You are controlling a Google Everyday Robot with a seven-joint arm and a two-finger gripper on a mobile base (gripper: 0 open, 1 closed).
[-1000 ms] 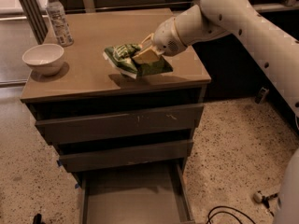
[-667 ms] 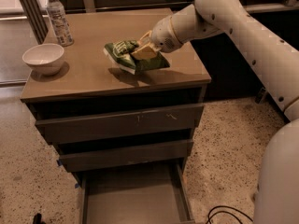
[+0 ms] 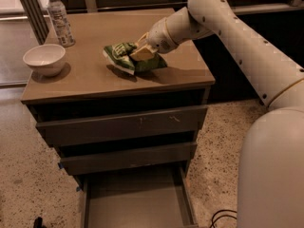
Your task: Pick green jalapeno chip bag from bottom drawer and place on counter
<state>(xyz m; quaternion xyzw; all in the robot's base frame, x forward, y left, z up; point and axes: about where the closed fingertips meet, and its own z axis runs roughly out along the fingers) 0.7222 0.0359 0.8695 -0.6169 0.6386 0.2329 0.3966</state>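
Observation:
The green jalapeno chip bag (image 3: 121, 56) lies crumpled on the counter (image 3: 90, 82), near its middle right, with a shadow under its left end. My gripper (image 3: 141, 52) reaches in from the right and its pale fingers are shut on the bag's right half. The bottom drawer (image 3: 137, 203) is pulled out below, and its flat grey floor is bare.
A white bowl (image 3: 44, 58) stands at the counter's left edge and a clear water bottle (image 3: 60, 19) at its back left corner. The two upper drawers (image 3: 123, 127) are closed. A dark cable (image 3: 223, 217) lies on the speckled floor at the lower right.
The arm has shifted a little, and the gripper and bag have kept almost the same spot on the counter. The bag stays in the fingers.

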